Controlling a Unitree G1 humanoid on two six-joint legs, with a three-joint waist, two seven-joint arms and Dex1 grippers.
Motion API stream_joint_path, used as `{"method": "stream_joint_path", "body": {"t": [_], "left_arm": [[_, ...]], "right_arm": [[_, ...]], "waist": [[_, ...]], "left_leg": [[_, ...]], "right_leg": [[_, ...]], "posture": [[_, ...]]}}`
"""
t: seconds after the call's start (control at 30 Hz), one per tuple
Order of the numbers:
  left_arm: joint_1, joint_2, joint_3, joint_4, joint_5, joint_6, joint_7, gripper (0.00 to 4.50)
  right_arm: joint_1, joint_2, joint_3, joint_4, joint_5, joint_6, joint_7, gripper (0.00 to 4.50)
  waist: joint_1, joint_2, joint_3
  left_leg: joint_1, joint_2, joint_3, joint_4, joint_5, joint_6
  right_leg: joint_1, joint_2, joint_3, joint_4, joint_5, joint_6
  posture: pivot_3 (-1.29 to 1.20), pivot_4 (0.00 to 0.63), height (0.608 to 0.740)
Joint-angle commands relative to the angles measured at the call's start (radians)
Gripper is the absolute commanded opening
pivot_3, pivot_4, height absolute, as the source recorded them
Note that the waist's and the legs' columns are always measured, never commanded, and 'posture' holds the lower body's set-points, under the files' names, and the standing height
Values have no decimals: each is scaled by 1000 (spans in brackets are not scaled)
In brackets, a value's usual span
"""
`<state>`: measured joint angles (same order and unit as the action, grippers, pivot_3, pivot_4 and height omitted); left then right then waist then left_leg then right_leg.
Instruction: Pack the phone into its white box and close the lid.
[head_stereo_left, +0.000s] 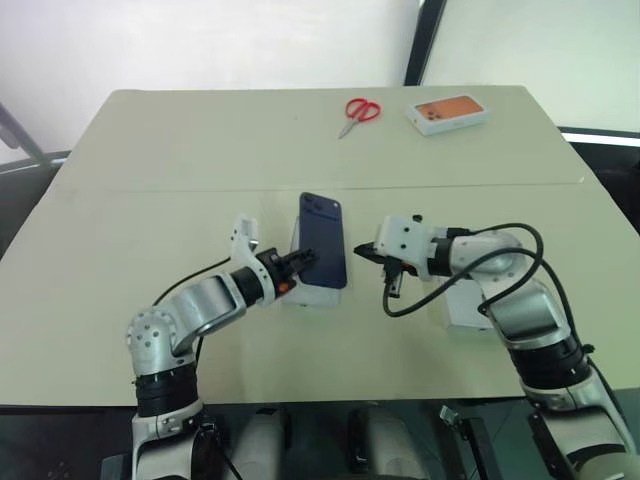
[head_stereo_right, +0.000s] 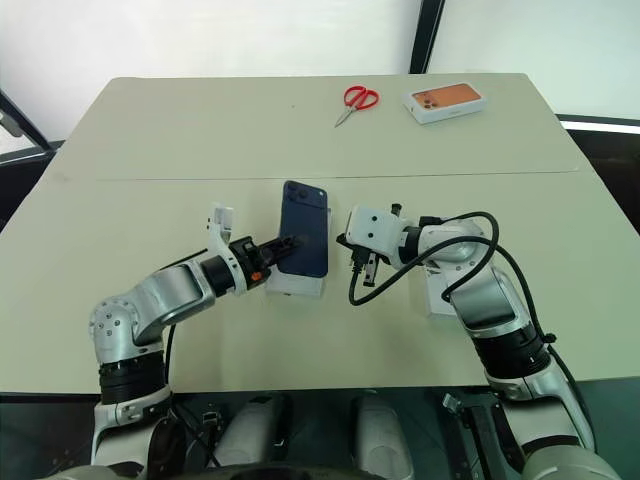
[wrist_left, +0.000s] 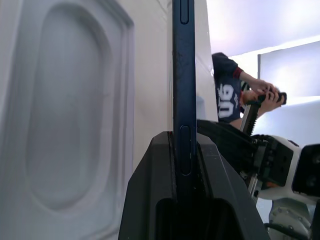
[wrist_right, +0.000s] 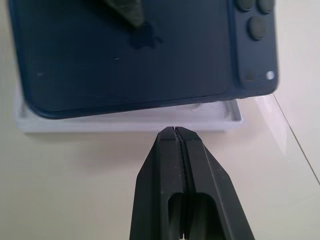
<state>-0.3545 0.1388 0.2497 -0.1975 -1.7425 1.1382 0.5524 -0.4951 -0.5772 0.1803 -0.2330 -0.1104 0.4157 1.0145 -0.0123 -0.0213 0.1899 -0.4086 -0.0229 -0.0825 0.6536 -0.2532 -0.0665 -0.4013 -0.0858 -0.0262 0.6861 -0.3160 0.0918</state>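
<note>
A pale beige bench (head_stereo_left: 150, 150) stands before a bright white wall. At centre-left, the left gripper (head_stereo_left: 300, 262) has its jaws clamped narrowly on the edge of the phone (head_stereo_left: 323, 240), a dark navy smartphone held just above a white tray (head_stereo_left: 300, 297) whose inside, in the left wrist view, is white with an oval recess. The phone's back faces up, with the camera cluster at its far end. Just right of the phone, the right gripper (head_stereo_left: 362, 254) points at it with its jaws pressed together on nothing. A white box part (head_stereo_left: 465, 305) lies under the right arm. At the far edge lie red-handled scissors (head_stereo_left: 358, 113) and, to their right, a small white box with an orange phone picture (head_stereo_left: 448, 112).
</note>
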Motion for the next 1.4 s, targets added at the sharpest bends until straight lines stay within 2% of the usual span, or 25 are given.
{"method": "stream_joint_path", "body": {"t": [0.03, 0.23, 0.43, 0.7, 1.37, 1.4], "left_arm": [[-10, 37, -27, -11, -43, -64, -25, 51], [-43, 137, -67, 68, -81, -79, -49, 51], [-83, 193, -122, 126, -79, -67, -83, 51], [-116, 211, -165, 165, -59, -62, -118, 51], [-104, 237, -175, 157, -48, -64, -129, 51], [-105, 238, -176, 159, -48, -63, -131, 487]], "right_arm": [[4, -23, -22, -37, 27, -1, -21, 0], [37, -61, -38, -25, 61, -10, -36, 0], [46, -86, -35, -13, 82, -20, -54, 0], [52, -101, -30, -19, 95, -18, -71, 0], [40, -105, -9, -8, 102, -24, -83, 0], [40, -105, -9, -8, 102, -24, -83, 0]], "waist": [[2, 0, 0], [4, 0, 0], [3, 0, 0], [1, 0, 0], [2, 0, 0], [2, 0, 0]], "left_leg": [[0, 0, 0, 0, 0, 0], [0, -1, -1, 0, 0, 0], [0, -1, -1, 0, 0, 0], [0, -1, -1, 0, 0, 0], [0, -1, -1, 0, 0, 0], [0, -1, -1, 0, 0, 0]], "right_leg": [[0, 0, 0, 0, 0, 0], [1, -1, 0, -1, 0, 0], [1, -1, -1, -1, 0, 0], [1, -1, 0, -1, 0, 0], [1, -1, 0, -1, 0, 0], [1, -1, 0, -1, 0, 0]], "posture": [[0, 150, 698], [0, 150, 698], [0, 150, 698], [0, 150, 698], [0, 150, 698], [0, 150, 698]]}}
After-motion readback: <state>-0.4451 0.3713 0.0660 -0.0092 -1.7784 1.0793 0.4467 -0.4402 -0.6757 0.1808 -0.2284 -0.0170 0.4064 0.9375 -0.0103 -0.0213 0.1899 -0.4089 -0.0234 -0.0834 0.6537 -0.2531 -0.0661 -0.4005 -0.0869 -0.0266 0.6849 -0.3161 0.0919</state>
